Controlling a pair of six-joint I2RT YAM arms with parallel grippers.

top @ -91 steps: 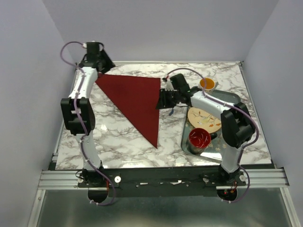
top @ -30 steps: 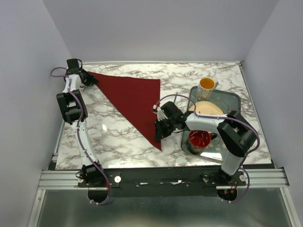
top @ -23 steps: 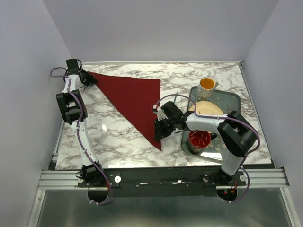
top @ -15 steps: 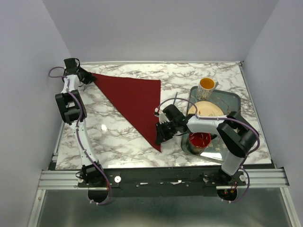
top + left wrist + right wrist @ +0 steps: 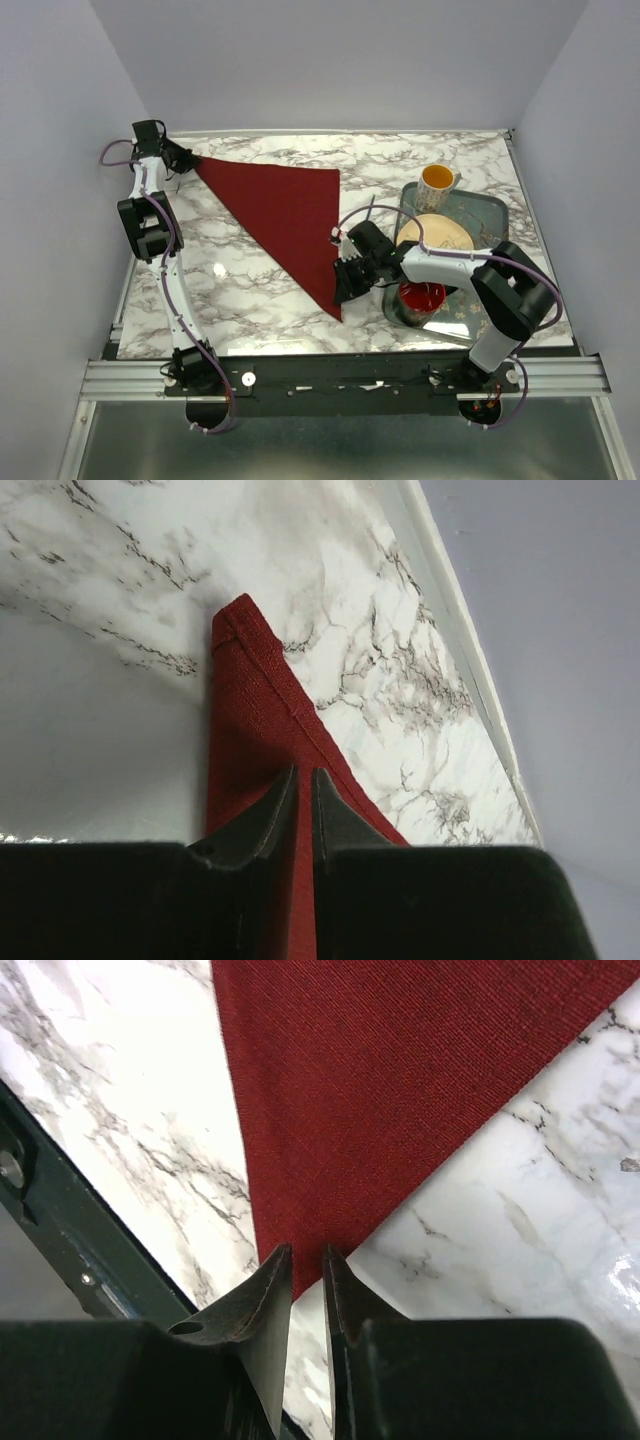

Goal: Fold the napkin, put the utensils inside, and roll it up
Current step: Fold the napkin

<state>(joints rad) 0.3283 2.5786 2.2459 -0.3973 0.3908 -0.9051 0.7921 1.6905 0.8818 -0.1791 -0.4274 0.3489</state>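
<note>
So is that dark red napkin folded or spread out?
Folded: the napkin lies flat as a triangle, left claw and right claw over two tips.

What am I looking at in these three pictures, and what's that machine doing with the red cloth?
Two robot arms are bolted to a marble table. The wide picture looks down from above; the two close-ups come from cameras on each wrist. A maroon napkin, folded into a triangle, lies flat. The left gripper is over its far corner, the right gripper its near tip. At the right a tray holds two mugs and a plate.
</note>
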